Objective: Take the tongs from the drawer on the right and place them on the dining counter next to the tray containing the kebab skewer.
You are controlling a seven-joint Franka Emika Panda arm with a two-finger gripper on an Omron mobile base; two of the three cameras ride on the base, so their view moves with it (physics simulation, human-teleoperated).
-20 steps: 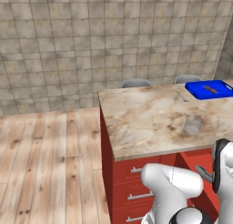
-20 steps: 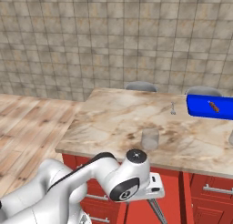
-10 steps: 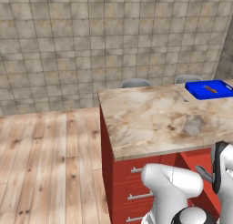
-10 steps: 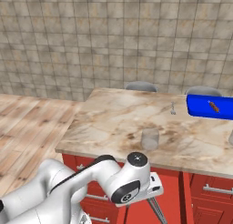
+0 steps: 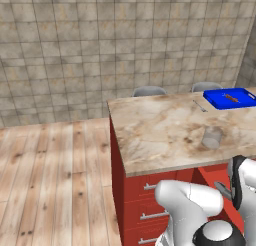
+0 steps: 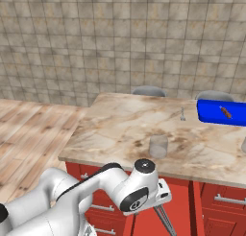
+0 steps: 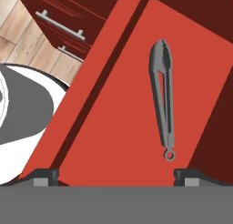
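Up top, the dining counter [image 6: 125, 129] carries the tray [image 6: 218, 112] with the kebab skewer [image 6: 224, 112] at its far right. Below, the drawer [image 7: 123, 123] stands open, the tongs [image 7: 163, 98] lying alone on its red floor. The gripper [image 7: 116, 175] hangs above, fingers spread wide and empty. It should shift toward the tongs, turn across their arms, and descend onto the middle.

A blue tray [image 5: 231, 99] holding a kebab skewer [image 5: 230, 97] is sitting at the dining counter's [image 5: 160, 135] far end. A clear cup [image 5: 212, 138] is standing nearer.
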